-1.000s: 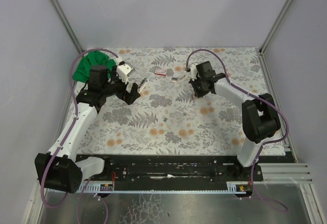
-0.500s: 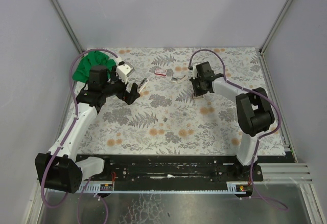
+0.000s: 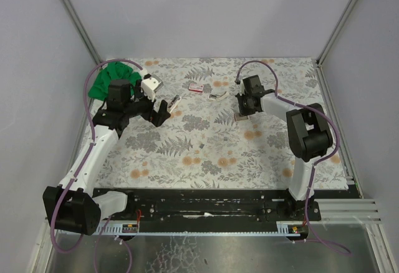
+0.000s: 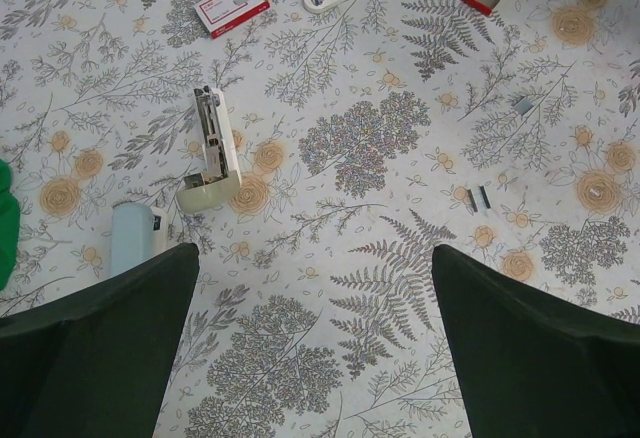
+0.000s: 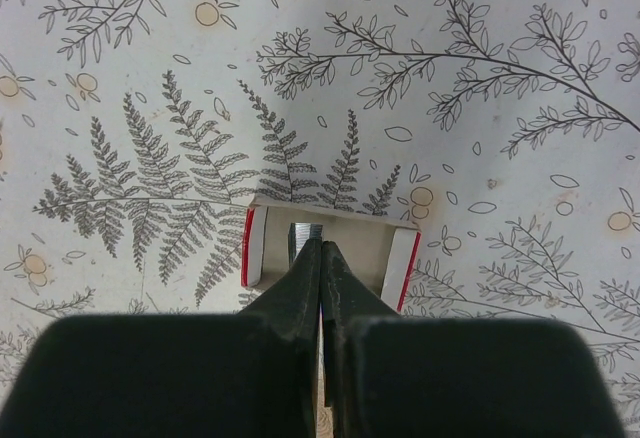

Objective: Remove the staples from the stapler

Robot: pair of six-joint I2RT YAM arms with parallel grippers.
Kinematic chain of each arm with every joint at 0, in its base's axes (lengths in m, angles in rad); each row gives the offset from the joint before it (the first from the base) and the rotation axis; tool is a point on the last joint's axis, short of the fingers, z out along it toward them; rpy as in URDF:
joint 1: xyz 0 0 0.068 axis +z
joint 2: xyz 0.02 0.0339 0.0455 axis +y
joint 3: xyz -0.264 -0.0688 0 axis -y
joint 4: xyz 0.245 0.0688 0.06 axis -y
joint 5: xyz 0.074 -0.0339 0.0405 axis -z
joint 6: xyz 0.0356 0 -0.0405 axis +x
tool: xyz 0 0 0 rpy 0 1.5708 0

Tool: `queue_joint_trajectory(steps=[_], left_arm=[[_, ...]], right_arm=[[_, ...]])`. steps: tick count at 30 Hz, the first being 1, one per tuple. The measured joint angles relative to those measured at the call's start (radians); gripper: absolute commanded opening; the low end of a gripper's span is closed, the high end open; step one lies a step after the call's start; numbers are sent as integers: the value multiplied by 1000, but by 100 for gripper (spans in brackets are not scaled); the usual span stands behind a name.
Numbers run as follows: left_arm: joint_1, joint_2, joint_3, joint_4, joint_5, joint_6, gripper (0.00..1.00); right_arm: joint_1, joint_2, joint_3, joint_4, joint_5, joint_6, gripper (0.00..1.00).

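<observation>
Right wrist — right tool (image 5: 321, 250) pressed together, tips just over silvery staples (image 5: 303, 231) in red-sided tray (image 5: 366, 245).

Right gripper (image 5: 320, 250) pinched closed, tips down inside a red-sided open tray (image 5: 368, 248) on the floral cloth (image 5: 450, 108). Silvery bit at tips, probably staples (image 5: 304, 232); contact unclear.

White tablecloth (image 3: 249, 161), printed all over with grey ferns and pale orange blossoms. Bright green cloth (image 3: 111, 76). Cream stapler (image 4: 212, 158) with silvery metal inside. Flat box (image 4: 232, 5) in red and white. Staples (image 4: 478, 197) dark silvery-grey. Open box (image 5: 365, 248) off-white, red at both ends. Right gripper (image 5: 320, 250) black.
</observation>
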Motion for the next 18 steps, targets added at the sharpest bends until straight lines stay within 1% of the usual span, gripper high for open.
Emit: queue_joint_trajectory(steps=[5,18], left_arm=[[5,0,0,0,2,-4,100],[12,0,-1,0,19,-6,100]], right_arm=[[0,31,10,0,-6,8,0],[0,32,12,0,-27,21,0]])
